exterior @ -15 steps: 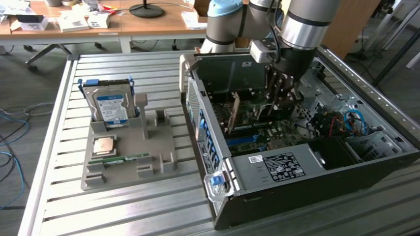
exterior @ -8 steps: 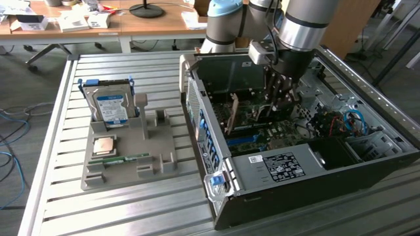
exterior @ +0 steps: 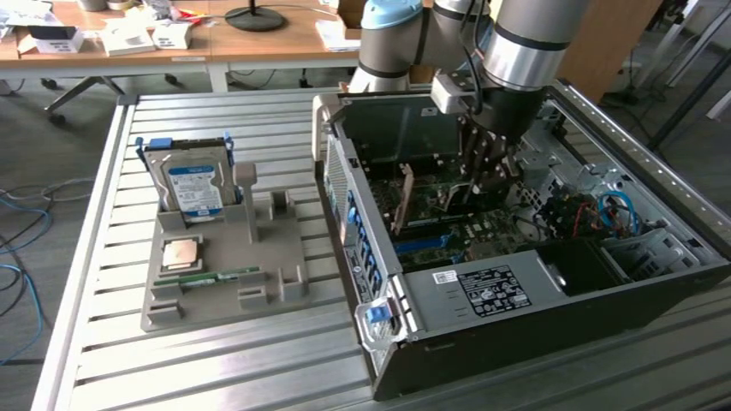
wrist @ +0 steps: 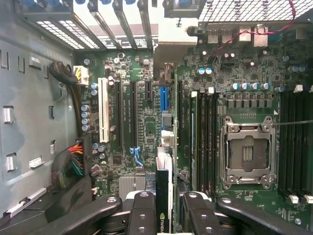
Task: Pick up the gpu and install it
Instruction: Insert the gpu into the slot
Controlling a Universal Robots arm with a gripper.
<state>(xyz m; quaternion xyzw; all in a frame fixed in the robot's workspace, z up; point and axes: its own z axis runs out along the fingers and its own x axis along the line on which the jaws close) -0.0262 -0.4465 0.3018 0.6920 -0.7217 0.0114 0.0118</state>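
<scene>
- Gripper is seen lowered inside the open computer case, its two fingers pressed against either face of the gpu, so the card is clamped.
- The gpu is held on edge above the motherboard, with only its thin dark edge presented to the wrist camera.
- Its long axis is laid parallel to the expansion slots and is pointed towards the slotted rear panel of the case.
- The card is held close to the long blue slot, between the long black slots and the memory slots.
- Whether its lower edge is touching a slot cannot be told.
- The empty processor socket is seen well to one side of the card.
- On the exterior view's left, a hard drive is stood upright in a grey holder on the table.
</scene>
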